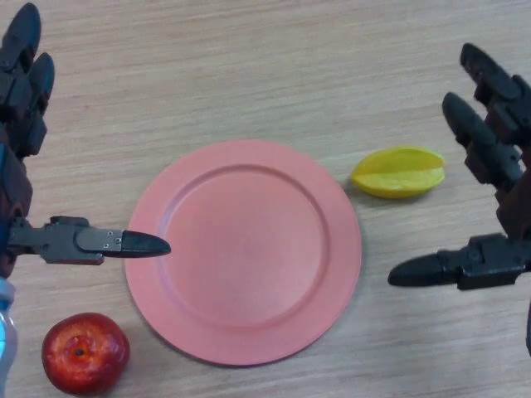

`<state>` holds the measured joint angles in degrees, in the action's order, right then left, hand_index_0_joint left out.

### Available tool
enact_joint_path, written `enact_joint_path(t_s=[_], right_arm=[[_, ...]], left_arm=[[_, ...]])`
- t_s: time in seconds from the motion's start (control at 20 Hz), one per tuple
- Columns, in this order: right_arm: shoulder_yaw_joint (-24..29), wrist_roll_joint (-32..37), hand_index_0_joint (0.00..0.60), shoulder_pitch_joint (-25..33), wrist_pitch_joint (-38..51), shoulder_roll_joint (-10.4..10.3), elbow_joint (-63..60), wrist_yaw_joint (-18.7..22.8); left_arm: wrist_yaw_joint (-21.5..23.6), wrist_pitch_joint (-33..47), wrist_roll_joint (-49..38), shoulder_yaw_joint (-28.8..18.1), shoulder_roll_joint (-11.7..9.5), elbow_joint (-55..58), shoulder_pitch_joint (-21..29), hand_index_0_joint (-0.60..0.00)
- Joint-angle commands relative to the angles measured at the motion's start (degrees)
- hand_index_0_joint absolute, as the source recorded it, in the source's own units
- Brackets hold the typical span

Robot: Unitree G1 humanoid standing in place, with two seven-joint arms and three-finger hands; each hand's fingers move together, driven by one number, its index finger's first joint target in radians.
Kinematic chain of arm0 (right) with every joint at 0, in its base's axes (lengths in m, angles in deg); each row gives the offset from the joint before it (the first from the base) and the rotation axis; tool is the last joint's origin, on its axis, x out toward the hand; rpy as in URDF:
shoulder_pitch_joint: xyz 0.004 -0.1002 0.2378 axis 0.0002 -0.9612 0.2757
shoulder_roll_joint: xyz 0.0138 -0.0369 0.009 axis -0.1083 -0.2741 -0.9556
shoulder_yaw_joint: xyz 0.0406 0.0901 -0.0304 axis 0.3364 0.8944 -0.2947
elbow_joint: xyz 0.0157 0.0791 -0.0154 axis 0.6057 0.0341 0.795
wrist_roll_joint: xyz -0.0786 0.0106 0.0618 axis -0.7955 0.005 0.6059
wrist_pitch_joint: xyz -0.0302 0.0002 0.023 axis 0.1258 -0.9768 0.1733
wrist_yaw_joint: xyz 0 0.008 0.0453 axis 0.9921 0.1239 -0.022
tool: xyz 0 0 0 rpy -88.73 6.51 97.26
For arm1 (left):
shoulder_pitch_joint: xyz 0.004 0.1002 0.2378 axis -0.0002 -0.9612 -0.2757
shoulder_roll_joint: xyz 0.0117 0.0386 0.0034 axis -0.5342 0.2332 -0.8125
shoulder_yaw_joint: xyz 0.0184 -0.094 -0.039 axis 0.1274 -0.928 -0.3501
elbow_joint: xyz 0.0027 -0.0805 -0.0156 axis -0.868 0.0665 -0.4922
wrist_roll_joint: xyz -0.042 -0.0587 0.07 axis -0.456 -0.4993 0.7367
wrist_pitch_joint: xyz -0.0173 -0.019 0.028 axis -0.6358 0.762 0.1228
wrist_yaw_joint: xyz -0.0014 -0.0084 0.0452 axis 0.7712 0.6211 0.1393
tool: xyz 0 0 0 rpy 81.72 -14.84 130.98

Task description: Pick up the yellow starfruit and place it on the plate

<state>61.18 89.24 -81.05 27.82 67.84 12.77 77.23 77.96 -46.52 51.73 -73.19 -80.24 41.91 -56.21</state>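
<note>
A yellow starfruit [398, 172] lies on the wooden table just right of the pink plate [243, 250], a small gap between them. The plate sits in the middle with nothing on it. My right hand [498, 191] hovers at the right edge, open, its fingers stretched above and right of the starfruit and its thumb pointing left below the fruit, not touching it. My left hand [25, 149] is at the left edge, open, with its thumb tip over the plate's left rim.
A red apple [85, 352] rests at the bottom left, below my left thumb and beside the plate's lower left rim. The wooden table [265, 66] stretches away behind the plate.
</note>
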Motion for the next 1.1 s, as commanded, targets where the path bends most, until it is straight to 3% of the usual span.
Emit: enact_joint_path(t_s=[0.05,0.3,0.7,1.1], right_arm=[[2.6,1.9,0.000,2.2,6.4,1.8,3.1,-0.1],[1.9,1.5,0.000,2.3,7.6,1.7,1.9,-0.2],[2.2,0.7,0.000,1.5,6.4,1.7,3.2,-0.6],[2.0,0.4,0.000,2.8,5.4,2.1,2.6,-1.3]], left_arm=[[1.0,7.1,-1.1,-4.0,-1.8,3.0,1.0,0.000],[-0.3,6.5,0.3,-3.9,-2.2,3.0,1.4,0.000],[-0.4,5.0,1.3,-2.3,-0.8,4.2,-0.4,0.000],[-1.8,0.1,0.2,-2.9,-1.7,4.5,0.5,0.000]])
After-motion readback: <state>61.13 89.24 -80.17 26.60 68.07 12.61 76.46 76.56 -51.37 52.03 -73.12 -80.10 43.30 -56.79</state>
